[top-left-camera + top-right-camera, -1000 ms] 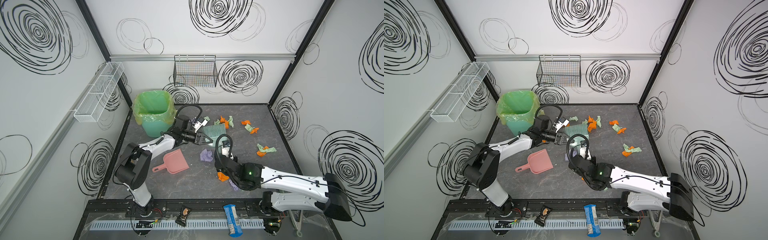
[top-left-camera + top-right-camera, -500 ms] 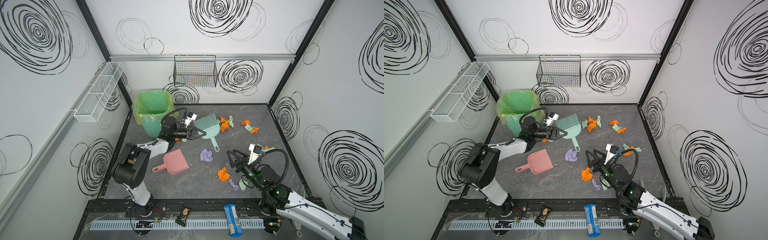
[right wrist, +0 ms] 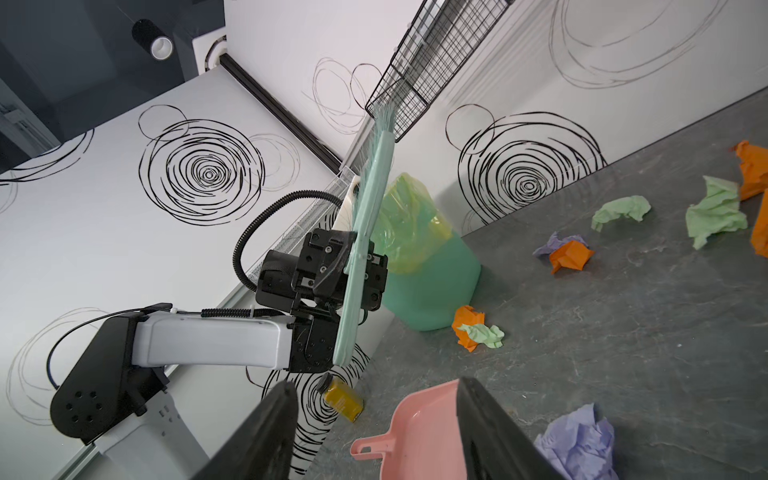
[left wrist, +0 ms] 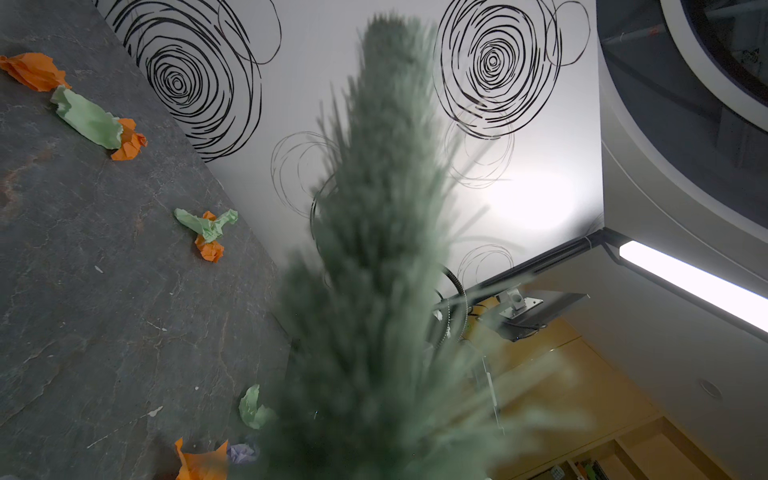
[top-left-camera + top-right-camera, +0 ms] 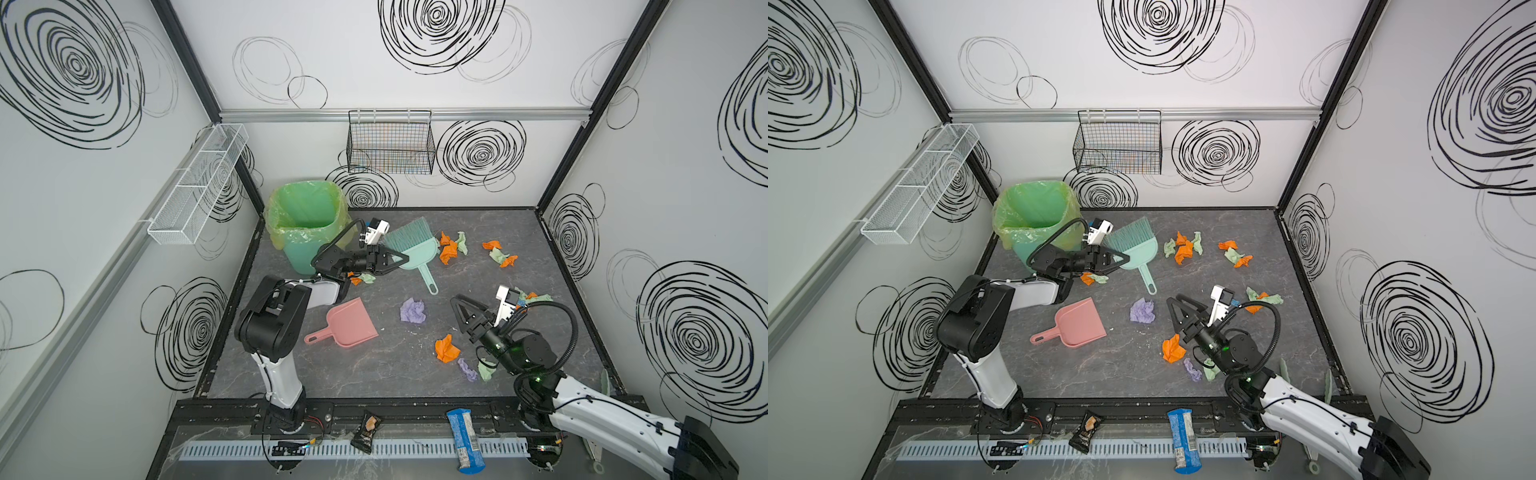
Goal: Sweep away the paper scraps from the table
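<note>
Both arms raised off the surface – one clamped, one spread

The left arm (image 5: 272, 328) rose from its front-left base, bent at a high black elbow and ran its white forearm toward the back; its wrist turned level and pointed to the right; the left gripper (image 5: 400, 261) was closed tight across the flat body of a brush (image 5: 411, 249), seen edge-on in the right wrist view. The right arm (image 5: 602, 415) lay low from the front-right corner, folded up at the elbow – its wrist aimed back and leftward; the right gripper (image 5: 467, 311) hung with its fingers (image 3: 266, 432) well apart, nothing between them.
</note>
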